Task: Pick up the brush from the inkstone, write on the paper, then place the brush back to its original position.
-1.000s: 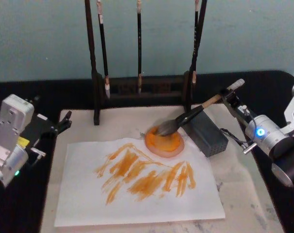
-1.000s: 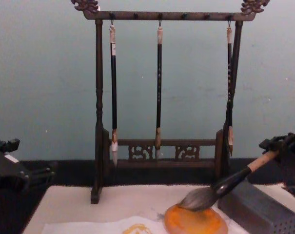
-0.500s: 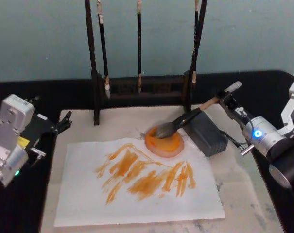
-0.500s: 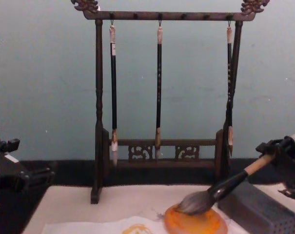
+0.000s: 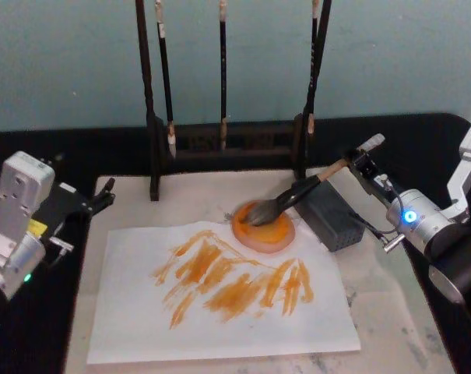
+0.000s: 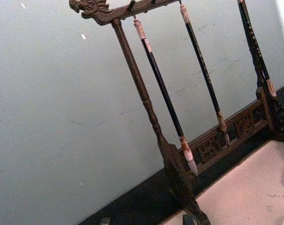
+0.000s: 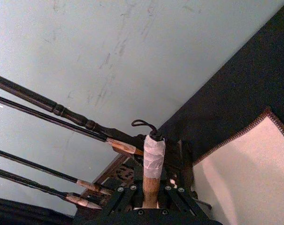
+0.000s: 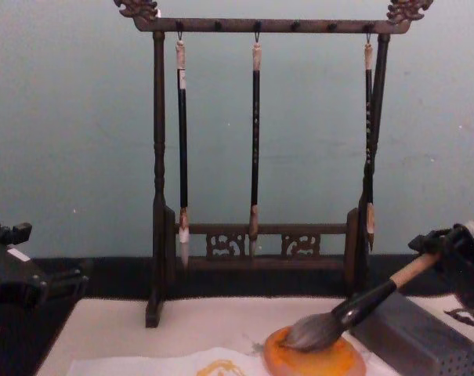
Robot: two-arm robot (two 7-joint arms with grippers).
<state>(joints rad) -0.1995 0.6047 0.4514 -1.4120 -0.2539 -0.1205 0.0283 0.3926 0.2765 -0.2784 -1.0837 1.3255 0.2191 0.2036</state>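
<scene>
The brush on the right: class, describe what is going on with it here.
The right gripper holds the brush by its handle's upper end, bristles on the orange ink dish. The paper already carries orange strokes, so the writing looks done. The left gripper sits parked left of the mat.

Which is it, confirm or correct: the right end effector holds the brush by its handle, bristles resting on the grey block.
Correct one point: the right end effector holds the brush by its handle, but the bristles rest on the orange inkstone, not the grey block. The head view shows this.
</scene>
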